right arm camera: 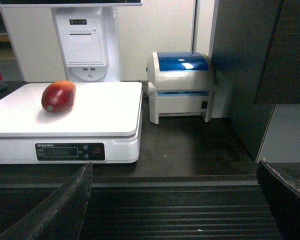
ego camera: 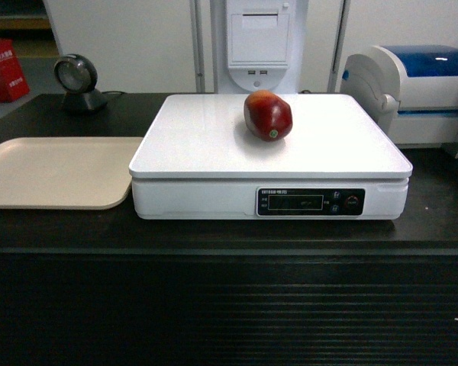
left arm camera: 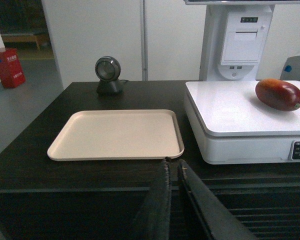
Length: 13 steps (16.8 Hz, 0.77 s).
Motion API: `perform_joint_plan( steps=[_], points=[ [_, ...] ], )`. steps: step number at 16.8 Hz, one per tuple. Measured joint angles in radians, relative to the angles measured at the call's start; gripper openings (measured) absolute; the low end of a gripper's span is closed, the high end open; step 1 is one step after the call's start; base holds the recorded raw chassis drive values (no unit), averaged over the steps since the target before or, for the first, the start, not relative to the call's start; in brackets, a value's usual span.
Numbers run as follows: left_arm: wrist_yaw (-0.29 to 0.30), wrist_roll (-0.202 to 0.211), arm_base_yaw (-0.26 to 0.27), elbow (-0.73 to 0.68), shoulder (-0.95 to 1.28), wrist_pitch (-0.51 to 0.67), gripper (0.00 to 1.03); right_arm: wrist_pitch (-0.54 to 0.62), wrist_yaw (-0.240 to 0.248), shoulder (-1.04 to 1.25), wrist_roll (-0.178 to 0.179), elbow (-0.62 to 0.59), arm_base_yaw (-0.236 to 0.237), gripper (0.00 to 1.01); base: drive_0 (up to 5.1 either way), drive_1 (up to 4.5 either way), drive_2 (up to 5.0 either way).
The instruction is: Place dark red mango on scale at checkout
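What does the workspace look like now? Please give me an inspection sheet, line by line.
Surface: black counter, dark top, ribbed front.
Job's things: mango lies on the scale platter, toward the back, nothing gripping it.
Clutter: beige tray left of the scale, bare; round scanner behind the tray; printer with blue lid right of the scale.
Grippers: left gripper pulled back below the counter edge, jaws nearly together; right gripper also back, jaws wide apart, holding nothing.
Cables: one dark cable beside the scanner.
Surroundings: white kiosk behind the scale; red box far left.
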Motion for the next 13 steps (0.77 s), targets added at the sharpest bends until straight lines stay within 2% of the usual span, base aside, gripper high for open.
perform_joint_plan(
  steps=[4,8,11,13],
  points=[
    [0.0,0.0,0.0,0.0,0.0,0.0,0.23,0.0,0.0,0.0,0.0,0.0,0.0,0.98,0.0,0.0,0.0],
    [0.0,0.0,0.0,0.0,0.0,0.0,0.7,0.0,0.0,0.0,0.0,0.0,0.0,0.98,0.0,0.0,0.0],
    [0.0,0.001,0.0,0.0,0.0,0.0,1.0,0.0,0.0,0.0,0.0,0.0,0.0,0.98,0.0,0.0,0.0],
    [0.0,0.001,0.0,0.0,0.0,0.0,0.98,0.0,0.0,0.0,0.0,0.0,0.0,0.98,0.0,0.0,0.0]
  ],
)
